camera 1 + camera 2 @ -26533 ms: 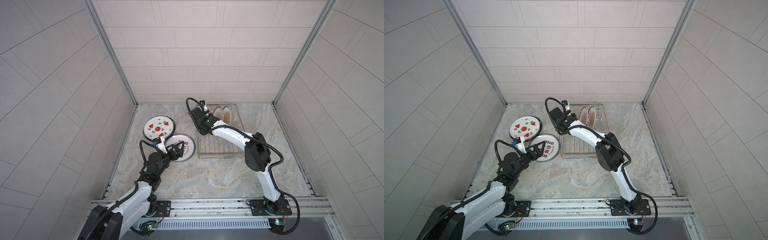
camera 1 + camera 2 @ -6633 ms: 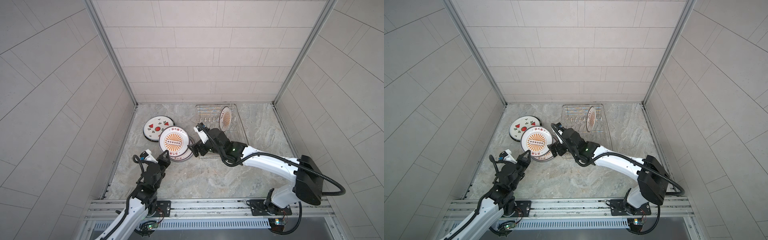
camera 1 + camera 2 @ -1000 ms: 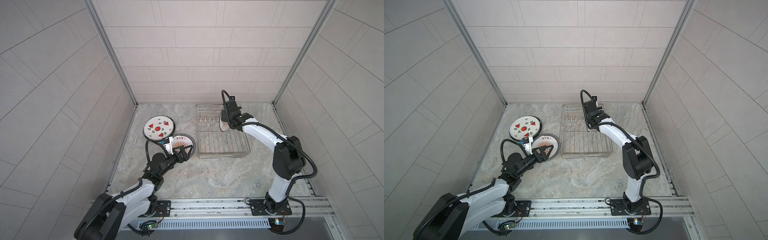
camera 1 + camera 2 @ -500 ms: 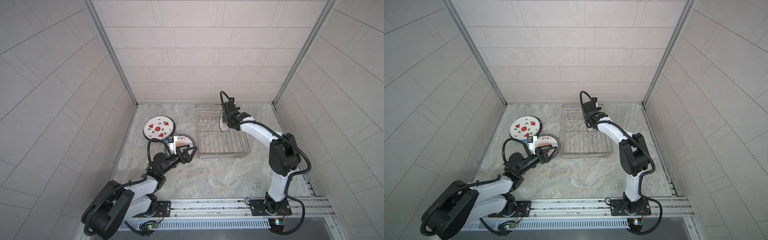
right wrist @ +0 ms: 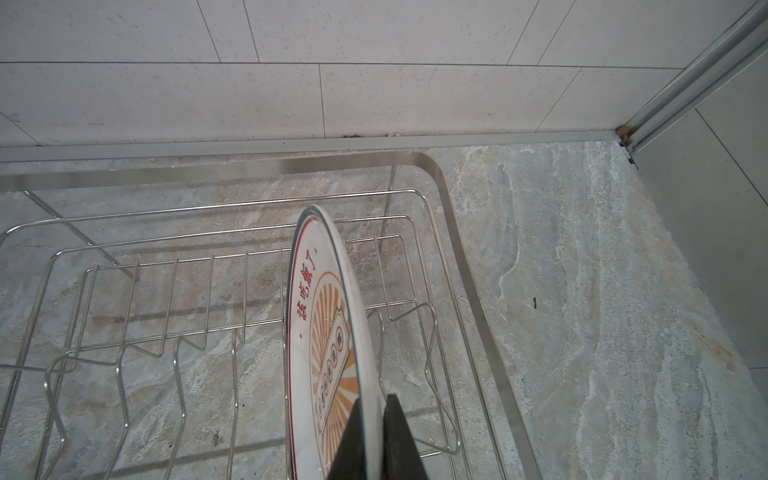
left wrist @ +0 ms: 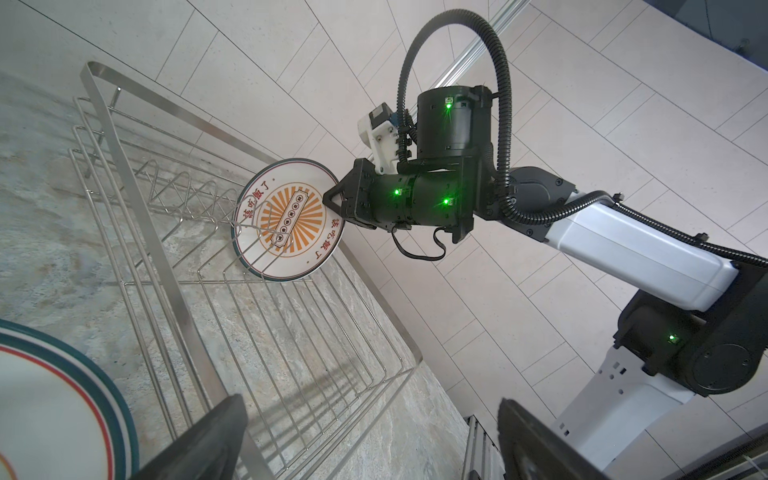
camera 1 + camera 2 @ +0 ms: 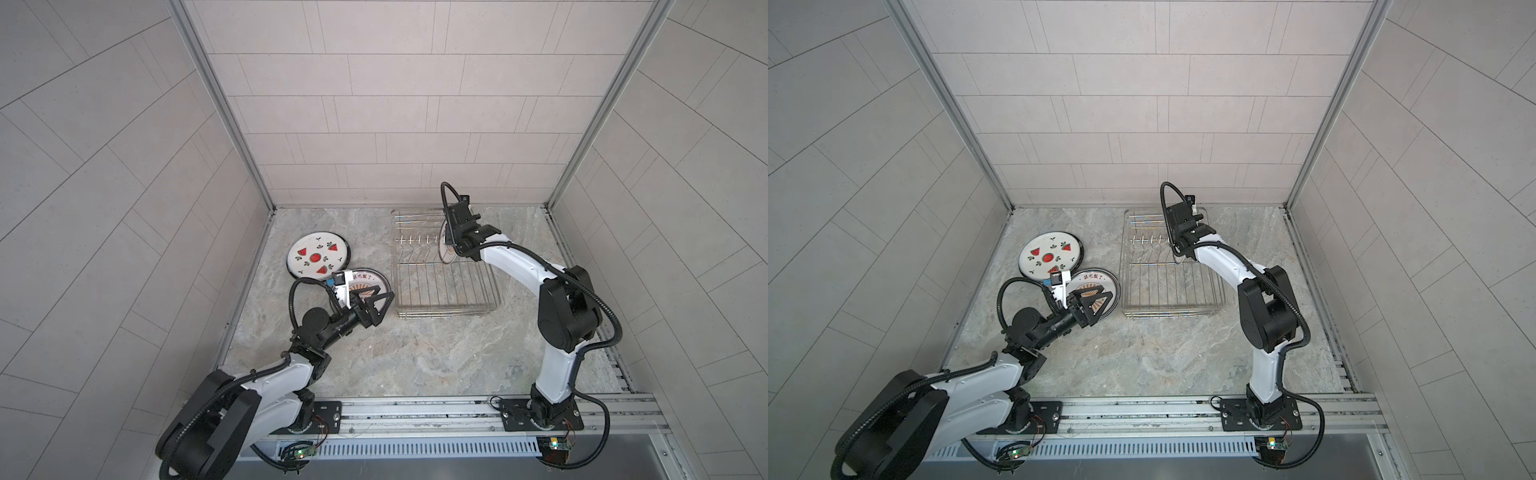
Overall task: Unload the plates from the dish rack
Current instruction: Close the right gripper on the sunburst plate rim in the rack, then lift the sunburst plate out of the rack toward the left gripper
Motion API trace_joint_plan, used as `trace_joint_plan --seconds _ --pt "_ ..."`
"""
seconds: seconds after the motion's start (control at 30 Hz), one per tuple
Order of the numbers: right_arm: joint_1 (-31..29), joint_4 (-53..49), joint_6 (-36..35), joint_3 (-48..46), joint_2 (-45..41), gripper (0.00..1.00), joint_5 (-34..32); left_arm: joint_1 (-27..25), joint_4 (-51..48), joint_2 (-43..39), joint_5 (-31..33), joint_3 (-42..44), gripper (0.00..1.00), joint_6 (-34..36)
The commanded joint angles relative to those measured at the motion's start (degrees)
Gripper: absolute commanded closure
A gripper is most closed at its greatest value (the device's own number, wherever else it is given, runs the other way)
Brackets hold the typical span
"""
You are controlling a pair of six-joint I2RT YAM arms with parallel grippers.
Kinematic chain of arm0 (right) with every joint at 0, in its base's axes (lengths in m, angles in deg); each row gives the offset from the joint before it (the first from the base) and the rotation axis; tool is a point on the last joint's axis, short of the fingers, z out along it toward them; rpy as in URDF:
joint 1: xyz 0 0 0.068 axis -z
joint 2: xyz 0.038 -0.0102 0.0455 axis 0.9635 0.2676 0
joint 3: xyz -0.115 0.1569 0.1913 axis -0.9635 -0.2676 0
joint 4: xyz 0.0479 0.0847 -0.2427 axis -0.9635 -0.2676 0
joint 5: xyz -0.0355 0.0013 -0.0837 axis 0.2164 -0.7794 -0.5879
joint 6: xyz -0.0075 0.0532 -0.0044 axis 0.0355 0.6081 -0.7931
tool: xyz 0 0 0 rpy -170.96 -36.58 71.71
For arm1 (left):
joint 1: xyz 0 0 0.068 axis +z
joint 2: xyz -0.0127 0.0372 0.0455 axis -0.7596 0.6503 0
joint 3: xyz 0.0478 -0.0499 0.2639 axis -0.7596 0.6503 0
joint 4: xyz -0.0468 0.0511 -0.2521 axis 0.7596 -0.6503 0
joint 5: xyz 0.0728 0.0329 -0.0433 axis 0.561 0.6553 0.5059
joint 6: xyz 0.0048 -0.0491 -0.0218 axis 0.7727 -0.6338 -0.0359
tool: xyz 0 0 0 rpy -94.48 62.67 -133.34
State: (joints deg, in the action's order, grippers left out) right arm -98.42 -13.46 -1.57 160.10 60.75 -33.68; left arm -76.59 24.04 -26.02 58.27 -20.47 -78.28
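One small plate (image 7: pixel 444 255) with an orange sunburst and red characters stands upright between the prongs at the far right of the silver wire dish rack (image 7: pixel 446 311). My right gripper (image 7: pixel 451 240) is shut on its upper rim. In the right wrist view the two dark fingers pinch the plate (image 5: pixel 328 332) edge, gripper (image 5: pixel 372 401). The left wrist view shows the same grip on the plate (image 6: pixel 286 224). My left gripper (image 7: pixel 380 301) stands open and holds nothing, just over the near edge of a plate stack (image 7: pixel 368 279) on the table.
A watermelon-print plate (image 7: pixel 318 259) lies flat on the table left of the rack, touching the stack. The other prongs of the rack (image 5: pixel 457 232) stand bare. Tiled walls close in the back and both sides. A metal rail runs along the front edge.
My right gripper has closed on the rim of the upright plate in the rack. The left gripper has stayed open and barely shifted beside the stack.
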Motion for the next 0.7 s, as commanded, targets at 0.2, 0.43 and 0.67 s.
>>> trace_joint_plan --seconds 0.2,0.43,0.67 --pt "-1.9 0.7 -1.0 -0.6 -2.9 0.92 -6.7 -0.2 0.6 -1.5 0.2 0.5 0.0 0.9" --pt "-3.0 0.0 -2.1 -1.2 -5.8 0.93 -10.0 -0.3 0.0 -2.2 0.5 0.6 0.0 1.2" --pt "-3.0 0.3 -2.0 -3.0 -10.0 0.93 -8.6 -0.2 -1.3 -3.2 1.3 0.7 0.0 1.5"
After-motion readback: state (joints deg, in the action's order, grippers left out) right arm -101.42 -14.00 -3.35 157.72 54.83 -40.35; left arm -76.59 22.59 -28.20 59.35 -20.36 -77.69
